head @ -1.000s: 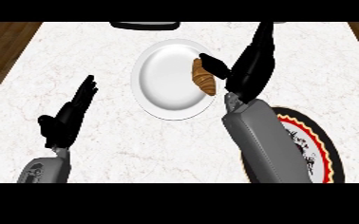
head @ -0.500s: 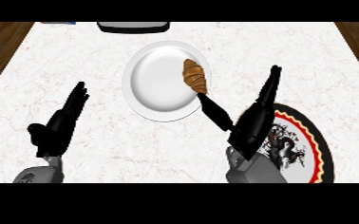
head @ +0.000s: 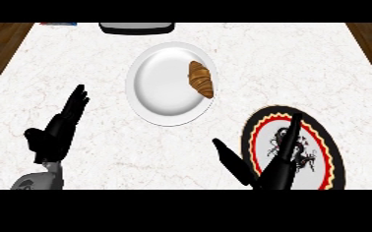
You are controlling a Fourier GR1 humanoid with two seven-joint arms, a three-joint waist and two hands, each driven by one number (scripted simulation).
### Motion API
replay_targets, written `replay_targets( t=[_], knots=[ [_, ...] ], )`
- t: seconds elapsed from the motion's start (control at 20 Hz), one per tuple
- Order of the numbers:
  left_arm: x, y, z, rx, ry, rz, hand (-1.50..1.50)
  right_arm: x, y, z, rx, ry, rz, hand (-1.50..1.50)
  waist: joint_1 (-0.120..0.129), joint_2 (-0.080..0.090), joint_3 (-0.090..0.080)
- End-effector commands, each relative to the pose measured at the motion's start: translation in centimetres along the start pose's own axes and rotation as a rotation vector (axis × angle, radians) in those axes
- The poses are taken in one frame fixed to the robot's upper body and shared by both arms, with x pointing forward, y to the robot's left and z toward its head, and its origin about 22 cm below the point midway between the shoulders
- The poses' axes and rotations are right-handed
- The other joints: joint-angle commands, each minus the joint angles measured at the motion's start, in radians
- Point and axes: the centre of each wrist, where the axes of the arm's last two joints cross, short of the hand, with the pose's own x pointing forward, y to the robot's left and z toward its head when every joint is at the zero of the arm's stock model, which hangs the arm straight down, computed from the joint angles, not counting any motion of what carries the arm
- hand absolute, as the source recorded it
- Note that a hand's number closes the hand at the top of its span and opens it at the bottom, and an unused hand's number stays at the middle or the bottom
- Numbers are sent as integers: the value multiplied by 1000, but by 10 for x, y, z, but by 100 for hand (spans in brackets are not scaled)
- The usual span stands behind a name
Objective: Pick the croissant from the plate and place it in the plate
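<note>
- Head view, task's things: the croissant (head: 201,78) lies on the right part of the white plate (head: 156,86), near its right rim. The patterned plate (head: 320,142), black with a red and yellow ring and a dark figure in its middle, sits apart at the lower right with nothing on what shows of it.
- Head view, hands: the right hand (head: 280,169) hangs low in the view, partly over the patterned plate's left side, its fingers straight and its thumb spread wide, holding nothing. It is well short of the croissant. The left hand (head: 54,137) rests at the lower left, fingers straight and up, also holding nothing.
- Step in hand, as I judge it: the placing is done, since the croissant is on the white plate and no hand is on it.
- Next move: the right hand only has to finish drawing back and stay clear, leaving the croissant where it is. It lies close to the rim.
- Surface and room: a pale marbled counter (head: 87,54), wooden strips at both far corners, a dark tray-like thing (head: 137,27) at the far edge and a small blue item (head: 58,23) left of it, too cut off to name.
</note>
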Motion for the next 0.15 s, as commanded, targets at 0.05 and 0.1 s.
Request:
replay_targets(
  t=[0.05, 0.1],
  knots=[
    [7, -22, -2, -9, 18, 23, 0, -9, -26, 3, -30, 3, -19, -150, -1, 0, 0],
    [2, -19, 15, -17, 9, 14, 0, -14, -12, 12, -41, -1, -7, -150, 2, 0, 0]
  ],
)
